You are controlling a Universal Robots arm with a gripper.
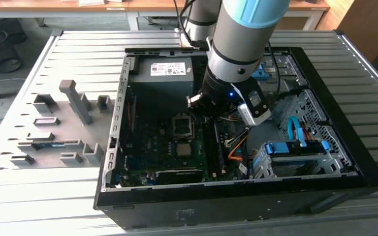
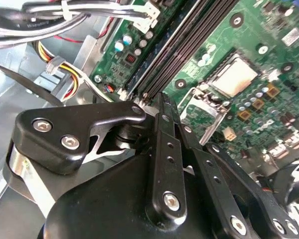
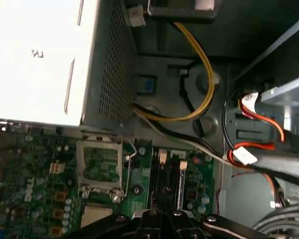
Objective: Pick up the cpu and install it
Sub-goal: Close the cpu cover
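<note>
One black two-fingered hand (image 2: 162,99), fingers pressed together with nothing between them, hangs inside one open black computer case (image 1: 241,209) on the slatted metal desk (image 1: 77,54), over the long dark memory slots (image 3: 170,172). One small square silver-topped cpu (image 2: 234,75) lies flat on the green motherboard (image 2: 269,30) — just beside one open, empty socket frame (image 3: 99,164), apart from the hand.
</note>
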